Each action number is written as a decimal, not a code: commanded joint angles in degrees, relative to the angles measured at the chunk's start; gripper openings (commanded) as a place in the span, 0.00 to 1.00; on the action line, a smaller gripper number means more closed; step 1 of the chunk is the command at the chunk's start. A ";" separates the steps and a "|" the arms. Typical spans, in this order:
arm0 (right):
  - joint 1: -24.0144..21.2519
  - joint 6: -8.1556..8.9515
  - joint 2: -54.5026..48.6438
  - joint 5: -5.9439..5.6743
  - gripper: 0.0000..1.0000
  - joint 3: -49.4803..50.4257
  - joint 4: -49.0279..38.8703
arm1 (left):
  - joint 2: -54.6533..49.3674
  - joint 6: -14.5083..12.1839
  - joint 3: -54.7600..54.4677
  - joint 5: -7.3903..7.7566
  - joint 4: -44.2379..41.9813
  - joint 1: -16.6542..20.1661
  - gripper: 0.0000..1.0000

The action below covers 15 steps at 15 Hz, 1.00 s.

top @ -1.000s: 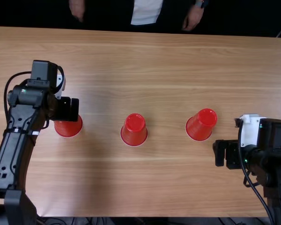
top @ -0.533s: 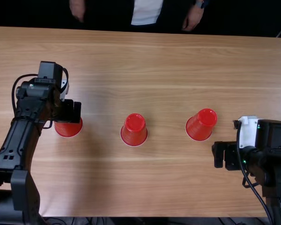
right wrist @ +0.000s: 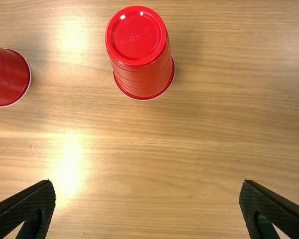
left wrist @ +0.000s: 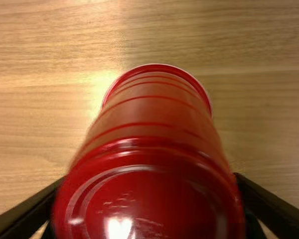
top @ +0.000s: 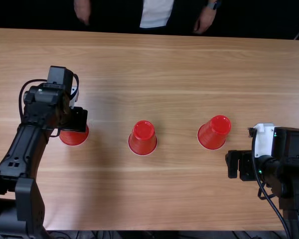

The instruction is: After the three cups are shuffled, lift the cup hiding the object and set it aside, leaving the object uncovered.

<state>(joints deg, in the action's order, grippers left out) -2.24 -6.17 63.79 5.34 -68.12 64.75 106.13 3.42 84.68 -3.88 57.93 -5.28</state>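
Three red cups stand upside down in a row on the wooden table [top: 164, 74]. The left cup [top: 74, 136] is partly hidden under my left gripper [top: 74, 121]. In the left wrist view this cup [left wrist: 154, 149] sits between my open fingers [left wrist: 274, 206], one on each side of it. The middle cup [top: 142, 137] and the right cup [top: 214, 132] stand free. My right gripper [top: 233, 163] is open, just right of and nearer than the right cup. The right wrist view has the right cup [right wrist: 139, 52] ahead and the middle cup [right wrist: 7, 74] at the edge.
Bare table stretches behind the cups to the far edge [top: 149, 31] and in front of them between the two arms. The cups stand roughly a cup's width or more apart.
My left arm has moved down, bringing its gripper further over the left cup. The cups and my right gripper have stayed almost where they were.
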 commanded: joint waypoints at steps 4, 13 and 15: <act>0.57 -0.05 -2.71 0.35 1.00 1.23 -0.04 | 0.40 0.48 -0.13 -0.02 0.08 -0.43 0.13; 0.66 0.06 -2.97 0.35 1.00 1.06 -0.04 | -17.53 4.38 0.04 -0.23 7.35 1.41 0.15; 0.66 0.06 -2.97 0.25 1.00 1.14 -0.04 | -21.05 5.76 -0.05 -0.23 8.30 5.98 0.15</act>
<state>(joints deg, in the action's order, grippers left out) -2.24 -6.11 61.69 5.32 -68.10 64.73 86.65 7.66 84.36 -3.86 66.06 -1.06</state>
